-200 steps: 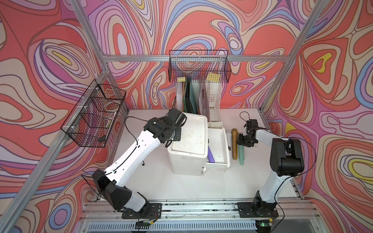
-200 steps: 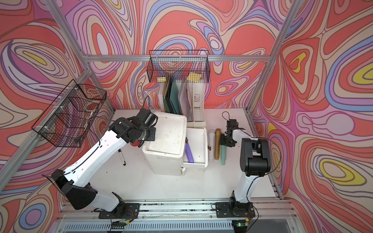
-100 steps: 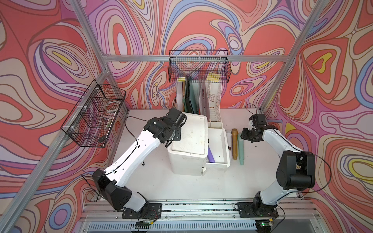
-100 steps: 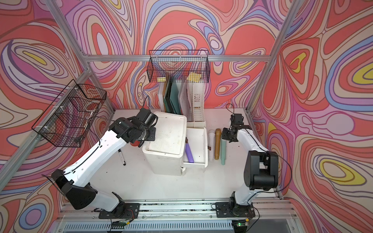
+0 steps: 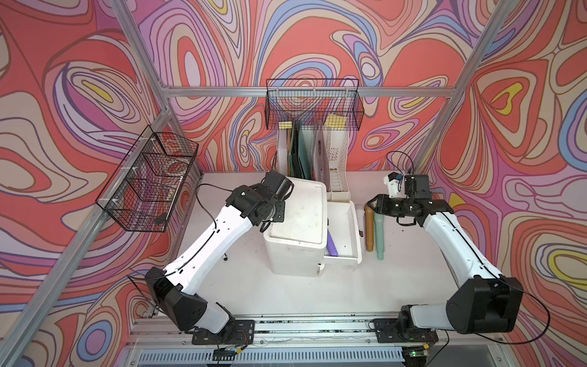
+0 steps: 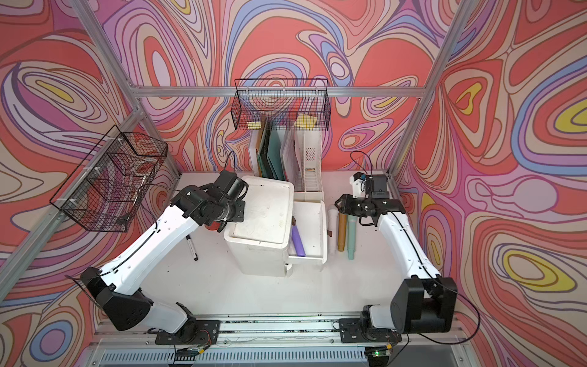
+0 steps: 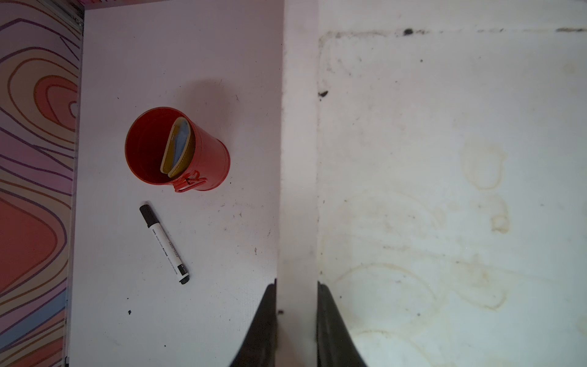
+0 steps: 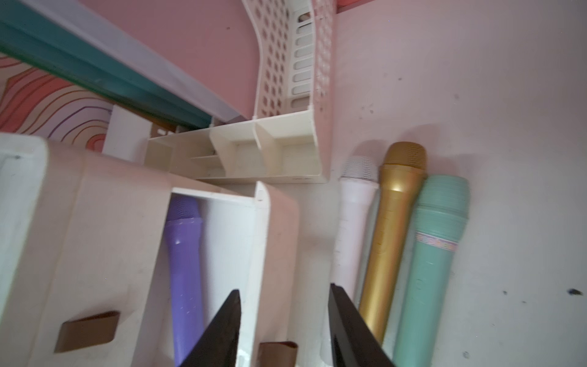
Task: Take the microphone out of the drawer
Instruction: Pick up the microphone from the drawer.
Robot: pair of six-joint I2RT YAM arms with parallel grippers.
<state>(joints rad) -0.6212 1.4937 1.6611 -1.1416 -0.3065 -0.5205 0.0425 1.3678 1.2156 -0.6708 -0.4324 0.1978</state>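
1. The purple microphone (image 5: 332, 243) still lay inside the open drawer (image 5: 355, 228), untouched.
2. Over the last second the right hand (image 5: 372, 206), open and empty, had swung round above the teal microphone (image 5: 378, 235) on the surface (image 5: 317, 295) to face the drawer.
3. The left hand (image 7: 297, 286) stayed clamped on the cabinet (image 5: 301, 209) rim; 1 more retrieval probably remained.

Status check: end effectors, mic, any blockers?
Left end effector shut on cabinet edge. Right end effector open, empty, beside drawer. Purple microphone lying in open drawer, uncovered.
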